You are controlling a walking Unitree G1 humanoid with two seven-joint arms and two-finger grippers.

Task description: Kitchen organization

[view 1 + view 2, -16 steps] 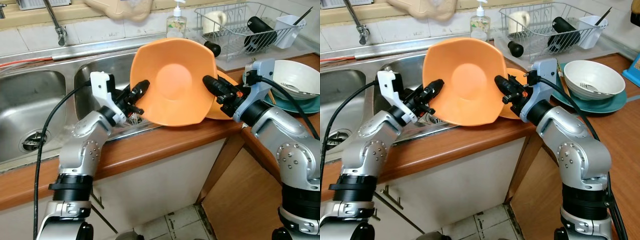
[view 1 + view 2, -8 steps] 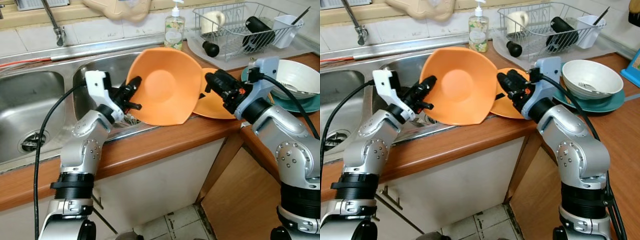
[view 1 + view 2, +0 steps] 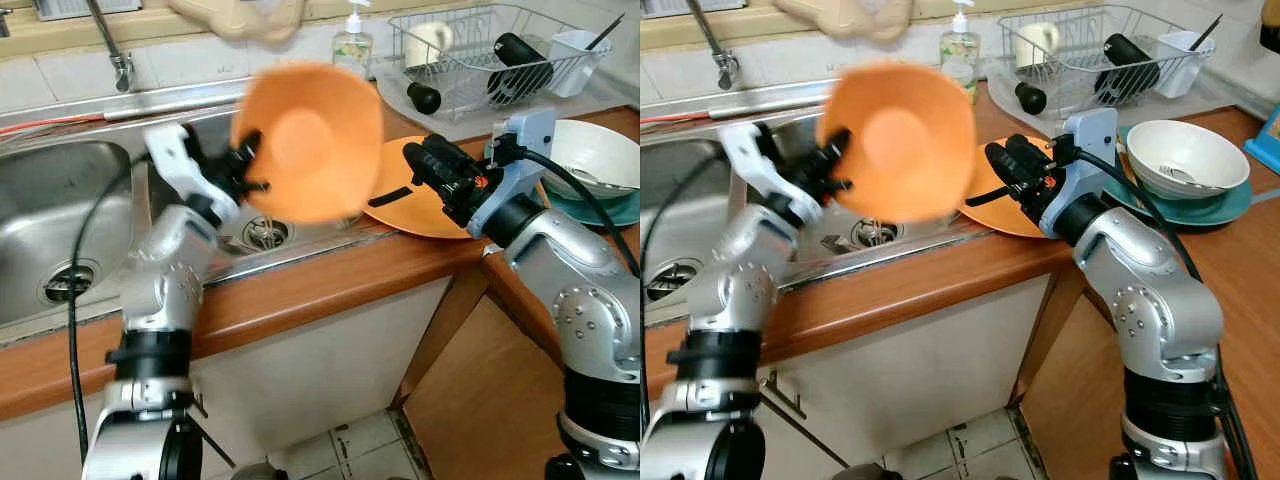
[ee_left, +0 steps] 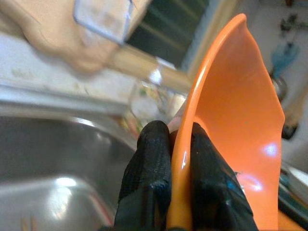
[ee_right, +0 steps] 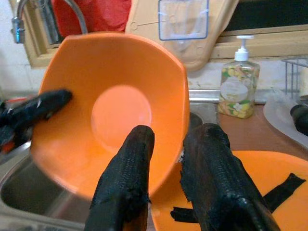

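My left gripper (image 4: 179, 159) pinches the orange bowl (image 3: 310, 140) by its thin rim; it looks light, stiff and slippery. My right gripper (image 3: 425, 165) is spread, holding nothing

Right gripper (image 5: 166, 159) parted before orange bowl (image 5: 115, 106), above orange plate (image 5: 240, 192).

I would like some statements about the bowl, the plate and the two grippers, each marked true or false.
1. The left gripper pinches the rim of the orange bowl. True.
2. The right gripper holds the bowl. False: its fingers are off the bowl, above the orange plate.
3. The orange plate lies in the sink. False: it lies on the counter.
4. A white bowl sits on a teal plate. True.
5. A soap bottle stands behind the sink. True.
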